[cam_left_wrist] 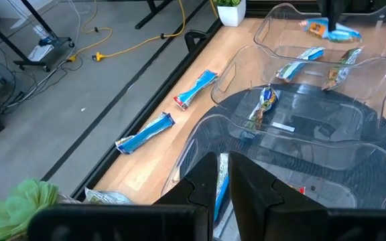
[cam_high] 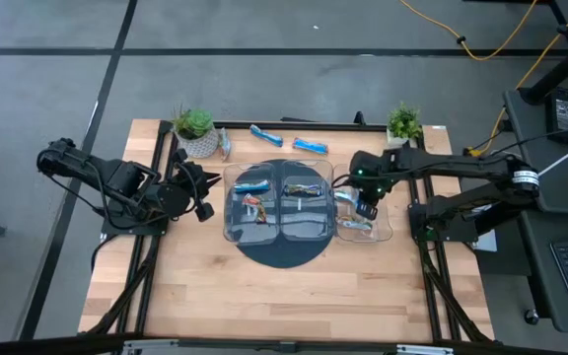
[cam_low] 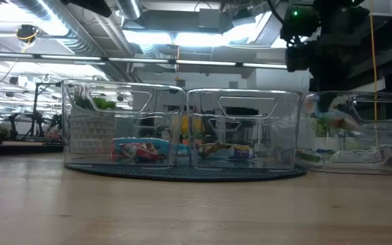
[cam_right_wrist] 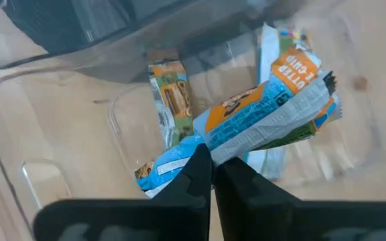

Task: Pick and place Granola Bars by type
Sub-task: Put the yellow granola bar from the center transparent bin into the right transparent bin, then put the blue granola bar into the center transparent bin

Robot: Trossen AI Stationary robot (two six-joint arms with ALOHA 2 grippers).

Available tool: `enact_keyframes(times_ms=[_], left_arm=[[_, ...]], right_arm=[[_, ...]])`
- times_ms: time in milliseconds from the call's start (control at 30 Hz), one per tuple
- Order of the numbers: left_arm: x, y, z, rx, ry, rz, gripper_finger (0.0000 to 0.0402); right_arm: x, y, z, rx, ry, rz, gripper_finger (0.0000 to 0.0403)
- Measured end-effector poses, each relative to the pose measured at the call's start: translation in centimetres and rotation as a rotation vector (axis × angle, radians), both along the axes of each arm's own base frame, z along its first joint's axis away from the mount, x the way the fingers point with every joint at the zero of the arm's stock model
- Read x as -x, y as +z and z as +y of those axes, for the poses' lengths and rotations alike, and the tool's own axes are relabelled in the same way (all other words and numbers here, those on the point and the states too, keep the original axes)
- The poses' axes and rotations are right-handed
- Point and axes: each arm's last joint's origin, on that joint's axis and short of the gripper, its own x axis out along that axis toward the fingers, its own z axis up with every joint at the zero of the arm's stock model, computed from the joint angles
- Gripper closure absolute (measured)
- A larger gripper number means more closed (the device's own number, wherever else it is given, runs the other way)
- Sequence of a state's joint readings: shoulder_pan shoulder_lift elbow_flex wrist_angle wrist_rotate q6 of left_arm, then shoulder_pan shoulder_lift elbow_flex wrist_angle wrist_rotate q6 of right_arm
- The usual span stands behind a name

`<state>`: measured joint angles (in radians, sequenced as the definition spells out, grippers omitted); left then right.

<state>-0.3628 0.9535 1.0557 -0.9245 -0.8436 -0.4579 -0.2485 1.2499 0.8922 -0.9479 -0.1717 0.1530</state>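
Right end effector [cam_right_wrist: 211, 175] pinched on crinkly blue-orange granola bar [cam_right_wrist: 267, 114] over right clear tray [cam_high: 388, 233]; left end effector [cam_left_wrist: 223, 181] closed, empty.

**Granola Bars around the round dark mat**

Two bright blue bars [cam_high: 266, 135] [cam_high: 311, 146] lie flat on the counter just behind the mat [cam_high: 282, 254]. Several lie in the clear trays on the mat. One blue-and-orange bar [cam_right_wrist: 260, 120] hangs pinched in the right claw [cam_right_wrist: 212, 171] above the tray beside the mat.
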Motion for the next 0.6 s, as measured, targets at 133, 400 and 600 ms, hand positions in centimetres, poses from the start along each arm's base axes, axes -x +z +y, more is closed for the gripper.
enact_keyframes(times_ms=[133,400,600], left_arm=[[0.0,0.0,0.0,0.0,0.001,-0.001,0.037],[0.0,0.0,0.1,-0.018,0.021,-0.009,0.037],[0.0,0.1,0.1,-0.017,0.021,-0.014,0.037]], right_arm=[[0.1,-1.0,0.1,-0.006,0.002,-0.003,0.0389],[0.2,-1.8,0.1,-0.006,0.002,-0.004,0.0359],[0.0,-1.7,0.0,-0.003,0.003,-0.028,0.0312]])
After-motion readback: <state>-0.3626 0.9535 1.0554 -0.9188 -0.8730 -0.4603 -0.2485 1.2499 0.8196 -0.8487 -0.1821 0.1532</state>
